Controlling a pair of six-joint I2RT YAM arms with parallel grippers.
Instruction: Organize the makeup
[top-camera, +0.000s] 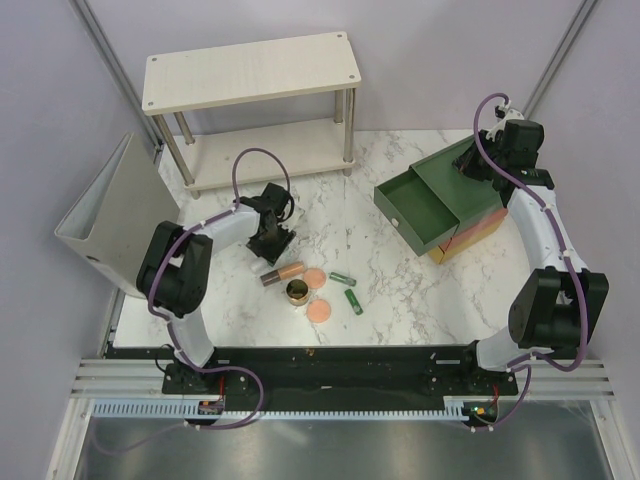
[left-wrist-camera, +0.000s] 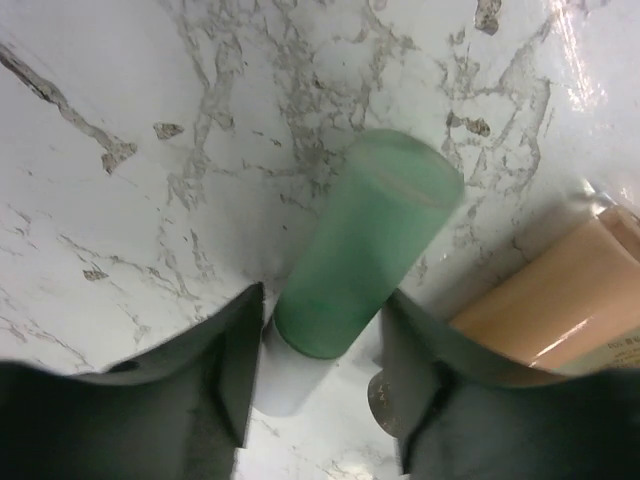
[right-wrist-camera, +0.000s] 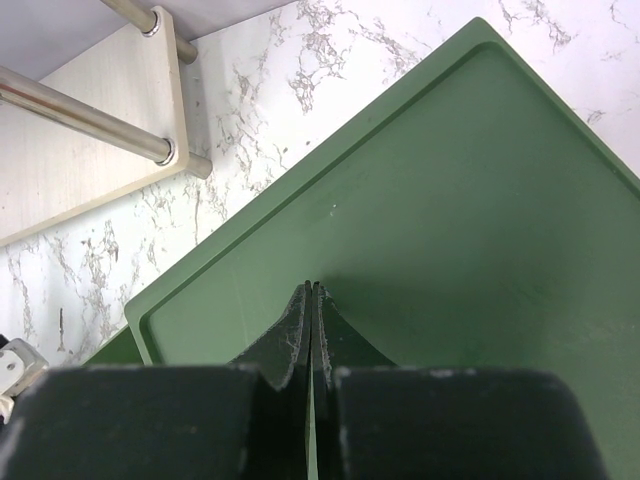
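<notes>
Where the mint-green tube (left-wrist-camera: 365, 240) lies on the bench (left-wrist-camera: 120, 80), the left jaws stand released astride its capped end, seemingly just clear; its long axis runs toward 1 o'clock. The right jaws, clenched empty, hover over the green drawer box (right-wrist-camera: 450, 200).

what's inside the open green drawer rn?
Nothing visible: the green drawer shows only a bare floor in the top view. Its back end is hidden under the box top, so that part can't be checked.
</notes>
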